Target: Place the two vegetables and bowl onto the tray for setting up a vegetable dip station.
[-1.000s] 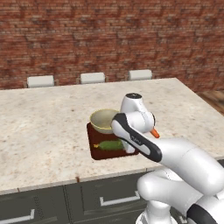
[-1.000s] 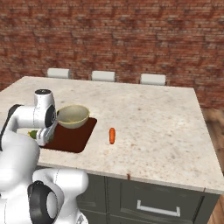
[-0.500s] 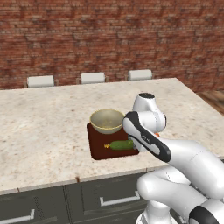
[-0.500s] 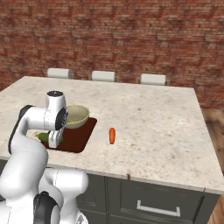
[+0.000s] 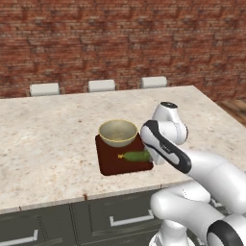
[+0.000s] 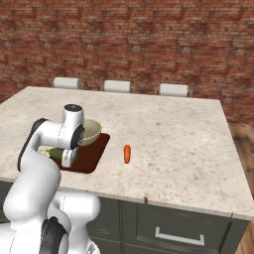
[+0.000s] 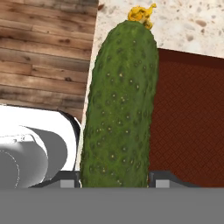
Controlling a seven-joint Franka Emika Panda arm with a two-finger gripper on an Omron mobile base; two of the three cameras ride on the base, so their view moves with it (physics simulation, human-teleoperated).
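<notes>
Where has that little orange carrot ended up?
The carrot lies on the bare counter in the right base view, apart from the tray and to its right.

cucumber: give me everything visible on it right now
The cucumber is stubby, dark green, with bumpy, speckled skin and a small yellow dried flower at one end. It lies over the near edge of the reddish-brown tray, in front of the bowl. The claw straddles its other end, a finger either side; actual contact can't be confirmed.

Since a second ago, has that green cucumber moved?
Yes. The cucumber has shifted rightward along the near edge of the tray, away from the bowl.
</notes>
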